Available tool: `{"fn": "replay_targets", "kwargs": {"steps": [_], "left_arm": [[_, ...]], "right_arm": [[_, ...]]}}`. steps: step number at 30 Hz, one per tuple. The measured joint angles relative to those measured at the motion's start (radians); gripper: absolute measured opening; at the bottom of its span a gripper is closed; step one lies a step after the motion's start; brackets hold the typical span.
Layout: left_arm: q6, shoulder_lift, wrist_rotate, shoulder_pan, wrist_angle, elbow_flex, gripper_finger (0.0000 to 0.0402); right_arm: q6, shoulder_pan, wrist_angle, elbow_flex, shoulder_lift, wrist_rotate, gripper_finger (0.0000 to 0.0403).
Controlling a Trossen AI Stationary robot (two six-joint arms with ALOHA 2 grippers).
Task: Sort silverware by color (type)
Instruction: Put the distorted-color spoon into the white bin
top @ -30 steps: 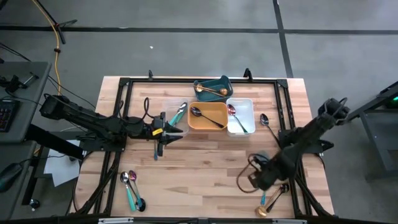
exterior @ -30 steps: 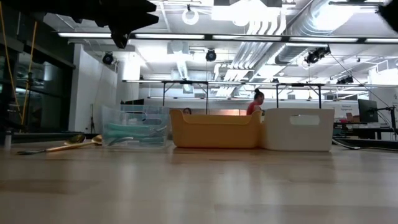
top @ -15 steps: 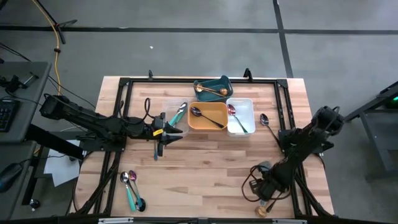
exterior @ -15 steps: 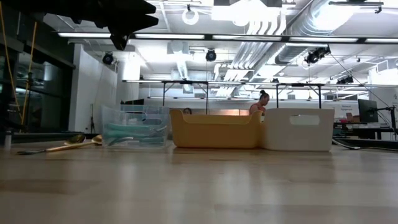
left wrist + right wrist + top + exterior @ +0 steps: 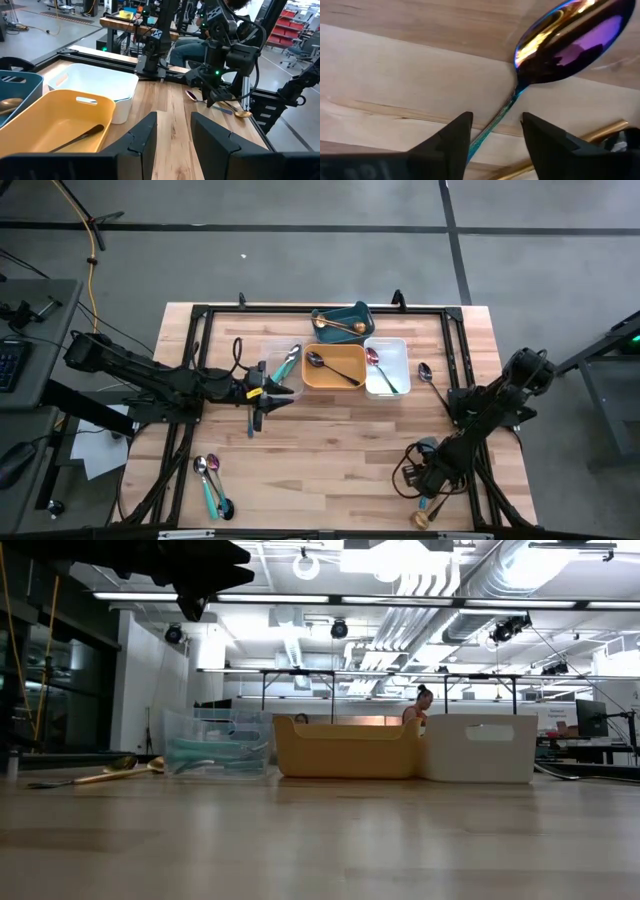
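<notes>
— Which piece is it after now?

— The iridescent pink-purple spoon (image 5: pixel 570 42) lying flat on the pale wooden table (image 5: pixel 330 450). Its slim stem runs straight in between the right hand's (image 5: pixel 428 485) two dark fingers (image 5: pixel 451 142), one on each side, and its bowl lies just ahead of the fingertips.

— Has it got hold?

— Not that I can see. The fingers stand apart, astride the stem, with a gap on both sides; nothing is clamped. A shiny gold utensil (image 5: pixel 560 150) lies just beside that hand too, close enough to get pinched along with it.

— So the step is the pickup?

— I'd say so. Next it needs to pinch the stem only, lift, and carry it to the white rectangular tray (image 5: pixel 388 366), which already has a spoon of that colour.

— And the other arm?

— The left hand (image 5: pixel 268 395) waits near the yellow tray (image 5: pixel 333 366), fingers parted, holding nothing.
</notes>
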State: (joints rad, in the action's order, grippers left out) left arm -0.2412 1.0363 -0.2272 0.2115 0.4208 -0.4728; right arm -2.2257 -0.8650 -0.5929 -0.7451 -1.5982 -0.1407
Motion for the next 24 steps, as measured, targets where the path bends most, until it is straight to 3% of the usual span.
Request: {"fn": "replay_targets", "kwargs": {"steps": [9, 24], "left_arm": [[-0.018, 0.0, 0.0, 0.0, -0.006, 0.0, 0.0113], [-0.018, 0.0, 0.0, 0.0, -0.006, 0.0, 0.0113]], "right_arm": [[0.016, -0.001, 0.006, 0.002, -0.003, 0.066, 0.0014], [0.137, 0.019, -0.018, 0.004, 0.006, 0.16, 0.0005]]}}
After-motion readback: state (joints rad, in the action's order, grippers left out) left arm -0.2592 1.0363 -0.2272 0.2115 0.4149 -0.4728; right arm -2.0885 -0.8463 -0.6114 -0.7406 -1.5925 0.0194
